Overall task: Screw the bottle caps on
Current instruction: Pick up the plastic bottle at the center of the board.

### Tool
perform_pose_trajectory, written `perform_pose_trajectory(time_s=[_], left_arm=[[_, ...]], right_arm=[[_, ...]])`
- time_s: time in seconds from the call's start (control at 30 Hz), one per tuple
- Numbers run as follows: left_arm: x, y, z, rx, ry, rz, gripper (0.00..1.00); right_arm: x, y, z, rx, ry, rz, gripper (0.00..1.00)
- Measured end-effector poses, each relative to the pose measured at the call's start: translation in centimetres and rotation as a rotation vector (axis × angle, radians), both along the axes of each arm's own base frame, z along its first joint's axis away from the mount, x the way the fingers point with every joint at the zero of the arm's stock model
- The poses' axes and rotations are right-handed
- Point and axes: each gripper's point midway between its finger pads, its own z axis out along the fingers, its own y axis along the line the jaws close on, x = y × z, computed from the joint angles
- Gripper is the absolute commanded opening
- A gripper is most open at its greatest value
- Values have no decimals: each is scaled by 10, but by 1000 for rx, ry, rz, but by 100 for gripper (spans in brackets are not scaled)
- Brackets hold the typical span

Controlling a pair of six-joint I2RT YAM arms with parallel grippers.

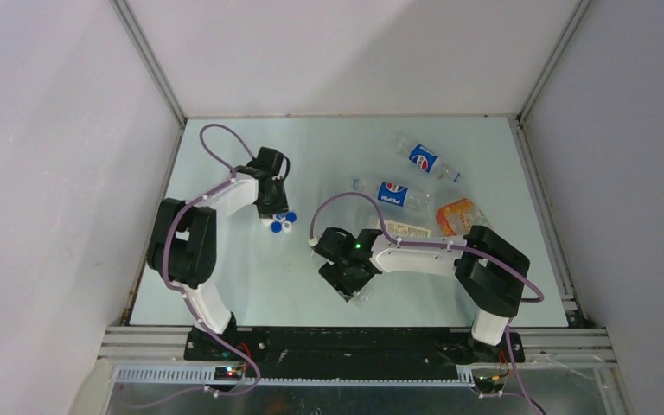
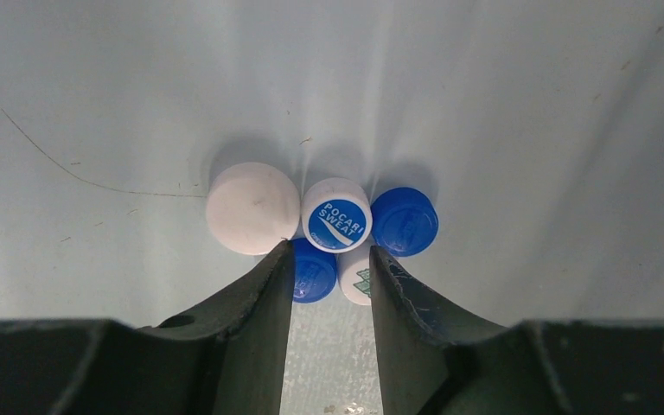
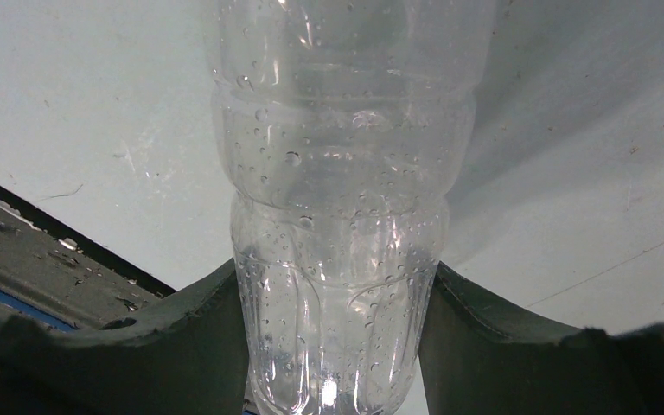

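Observation:
Several bottle caps (image 2: 337, 214) lie bunched on the table: a plain white one (image 2: 252, 208), a white one with a blue label, and a blue one (image 2: 405, 221) in a row. A second blue cap (image 2: 313, 270) and a white cap with a green mark (image 2: 356, 277) lie just nearer. My left gripper (image 2: 328, 255) hangs over these two with a narrow gap between its jaws. Each fingertip covers an edge of one cap, and no cap is clamped. My right gripper (image 3: 337, 285) is shut on a clear, unlabelled bottle (image 3: 337, 173) near the table's front middle (image 1: 359, 290).
Two blue-labelled bottles (image 1: 424, 158) (image 1: 393, 194), an orange-labelled one (image 1: 456, 216) and a white-labelled one (image 1: 406, 230) lie at the back right. The cap cluster (image 1: 281, 222) sits left of centre under the left gripper (image 1: 272, 212). Grey walls enclose the table.

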Motion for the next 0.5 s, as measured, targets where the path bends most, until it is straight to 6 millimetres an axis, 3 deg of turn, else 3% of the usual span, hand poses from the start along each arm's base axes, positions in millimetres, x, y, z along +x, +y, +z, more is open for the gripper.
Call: perform_pose_trajectory(time_s=[0.27, 0.5], left_arm=[[0, 0, -14, 9, 30, 1, 44], [7, -2, -14, 7, 20, 1, 45]], right_arm=[[0, 0, 0, -1, -1, 5, 45], [0, 0, 0, -2, -1, 7, 45]])
